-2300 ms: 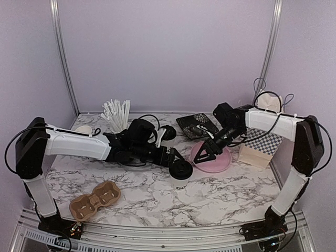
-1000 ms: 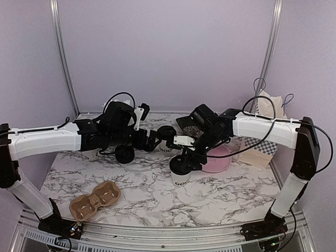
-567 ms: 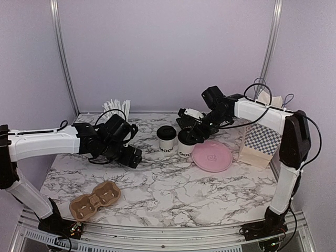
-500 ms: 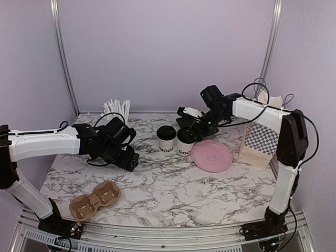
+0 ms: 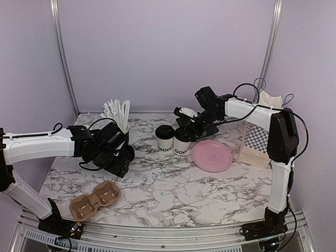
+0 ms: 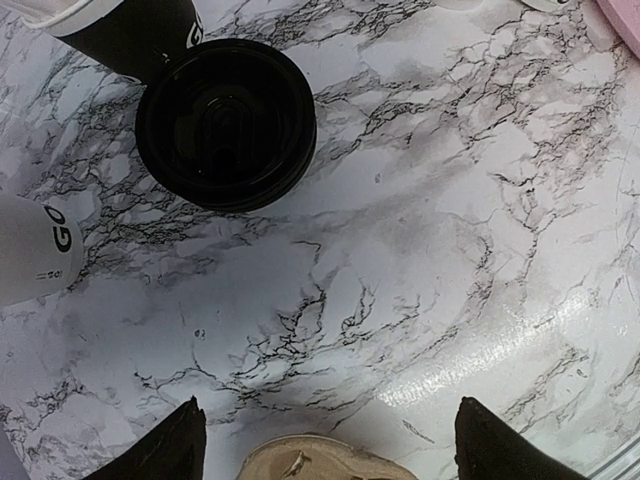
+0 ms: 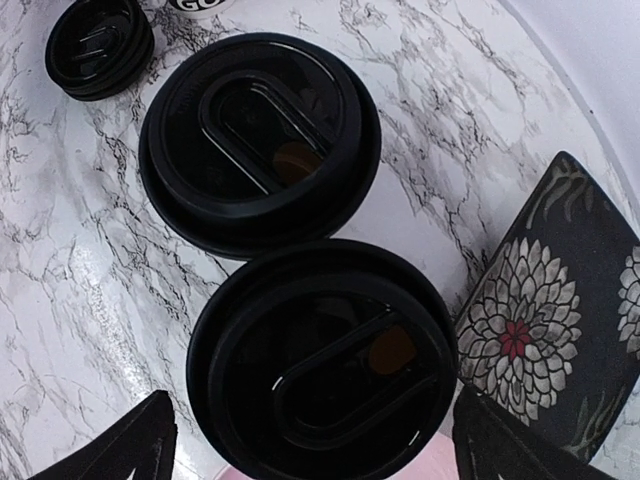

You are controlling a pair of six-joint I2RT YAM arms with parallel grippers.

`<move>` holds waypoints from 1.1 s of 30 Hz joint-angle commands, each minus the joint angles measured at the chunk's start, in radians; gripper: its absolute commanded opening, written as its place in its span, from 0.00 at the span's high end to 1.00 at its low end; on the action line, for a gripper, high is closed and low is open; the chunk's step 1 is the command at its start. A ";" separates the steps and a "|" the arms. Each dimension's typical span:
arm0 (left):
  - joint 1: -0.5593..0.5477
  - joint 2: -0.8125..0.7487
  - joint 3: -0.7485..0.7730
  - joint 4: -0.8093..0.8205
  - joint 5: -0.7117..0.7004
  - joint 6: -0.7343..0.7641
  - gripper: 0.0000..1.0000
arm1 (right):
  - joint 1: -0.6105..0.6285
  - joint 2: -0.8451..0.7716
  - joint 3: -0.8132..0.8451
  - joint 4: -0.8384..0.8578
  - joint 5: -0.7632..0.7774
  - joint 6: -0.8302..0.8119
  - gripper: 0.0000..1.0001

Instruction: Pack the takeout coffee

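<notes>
At the near left of the table [image 5: 210, 194] lies the cardboard cup carrier [image 5: 95, 199]. Both of its wells are empty, so nothing looks packed yet. Beyond it the left gripper [image 5: 122, 160] hovers low over the marble. Its wrist view shows the jaws spread wide with only bare table between them, holding nothing, and the carrier's rim shows at the bottom edge. The same view takes in a stack of spare black lids [image 6: 226, 123]. Further back stands the black cup of straws [image 5: 116, 111]. Neither belongs to the job.

In the middle, toward the back, the two takeout coffees stand upright, close side by side. The left coffee cup [image 5: 166, 140] and the right coffee cup [image 5: 181, 143] are both white, lettered and capped with a black lid. The right gripper [image 5: 188, 125] hangs just above and behind the right one. From its wrist camera the jaws stand wide apart on either side of that lid and, as far as can be told, are not clamped on it.

Further right are a pink plate [image 5: 211, 155], a dark flowered tray [image 7: 560, 300] behind the cups, and a checkered paper bag [image 5: 258, 143] by the right edge.

The lidding appears finished, but the packing itself seems wholly ahead. Each cup has to go into a well of the carrier, well apart from them across the table. The loaded carrier probably then goes to the bag.
</notes>
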 commanded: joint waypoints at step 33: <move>0.006 0.075 0.113 0.132 0.050 0.071 0.16 | -0.701 -0.819 -0.268 -0.075 0.319 0.150 0.29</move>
